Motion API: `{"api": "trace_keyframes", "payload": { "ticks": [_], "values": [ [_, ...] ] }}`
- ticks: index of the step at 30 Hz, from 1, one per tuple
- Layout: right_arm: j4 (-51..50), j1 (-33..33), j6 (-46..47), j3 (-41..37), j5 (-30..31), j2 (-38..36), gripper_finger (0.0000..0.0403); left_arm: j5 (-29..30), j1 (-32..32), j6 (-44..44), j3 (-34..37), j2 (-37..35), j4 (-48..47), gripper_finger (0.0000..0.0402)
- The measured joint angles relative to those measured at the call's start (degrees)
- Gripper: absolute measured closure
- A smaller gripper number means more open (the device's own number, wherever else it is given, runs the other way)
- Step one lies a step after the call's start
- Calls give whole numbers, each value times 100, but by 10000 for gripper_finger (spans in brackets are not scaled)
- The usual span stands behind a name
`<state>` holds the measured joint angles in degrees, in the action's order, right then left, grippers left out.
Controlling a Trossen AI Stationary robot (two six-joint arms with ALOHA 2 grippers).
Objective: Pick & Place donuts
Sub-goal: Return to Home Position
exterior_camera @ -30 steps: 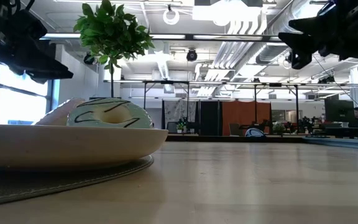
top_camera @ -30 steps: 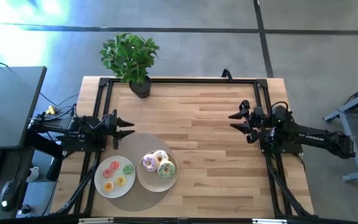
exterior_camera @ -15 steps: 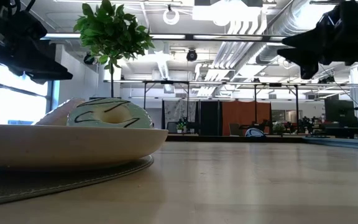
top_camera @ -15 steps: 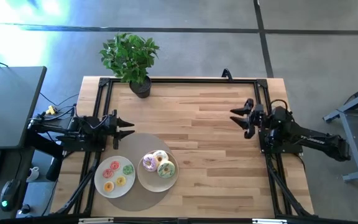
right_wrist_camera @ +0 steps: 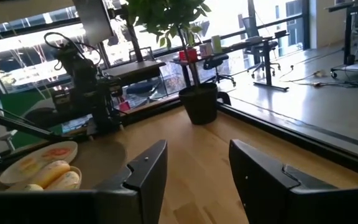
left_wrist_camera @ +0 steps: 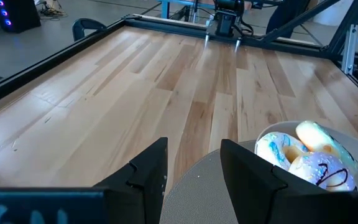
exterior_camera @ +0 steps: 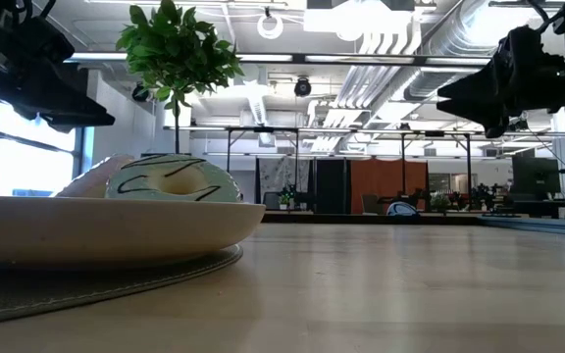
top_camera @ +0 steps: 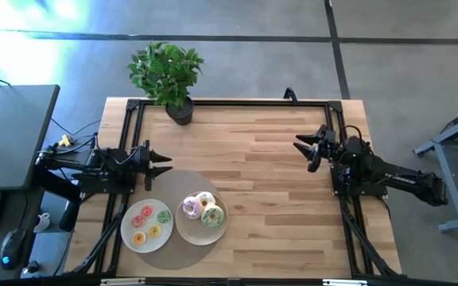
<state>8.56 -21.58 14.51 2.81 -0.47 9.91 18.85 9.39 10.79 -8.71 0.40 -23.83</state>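
Pale wooden planks form the tabletop, on whose left half a round grey mat carries two round white plates set side by side. On the deeper white plate, three larger toy donuts are crowded together, touching one another: one frosted pink, one cream-white and one green with dark stripes. The green one is seen above the plate's rim in the low view. On the flatter white plate, five mini toy donuts in red, green and yellow are laid out apart from one another. The left gripper is held above the table at its left edge, just beside the mat's rim, with its jaws standing apart. In the left wrist view, the mat is seen between its two dark fingers, while the larger donuts lie ahead and to one side, clear of the jaws. The right gripper is raised near the table's right edge, well apart from both plates, its jaws likewise spread with the bare wood showing between them. A green potted plant is placed at the far edge.
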Motion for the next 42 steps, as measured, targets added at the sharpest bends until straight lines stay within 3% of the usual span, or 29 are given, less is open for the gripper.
{"api": "trace_keyframes", "payload": {
  "ticks": [9, 21, 27, 42],
  "values": [
    [82, 0, -301, 0, 122, 0, 230, 7, 0, 0, 0, 0, -2, 254],
    [28, 0, -495, 0, 854, -149, 235, 9, 0, 1, -2, 0, -4, 254],
    [-215, -2, -571, 0, 1530, -146, 230, 7, 0, 0, -2, 0, -7, 254],
    [-592, 0, -556, 0, 1494, -136, 233, 7, 0, 2, -2, 0, -7, 254]
  ]
}}
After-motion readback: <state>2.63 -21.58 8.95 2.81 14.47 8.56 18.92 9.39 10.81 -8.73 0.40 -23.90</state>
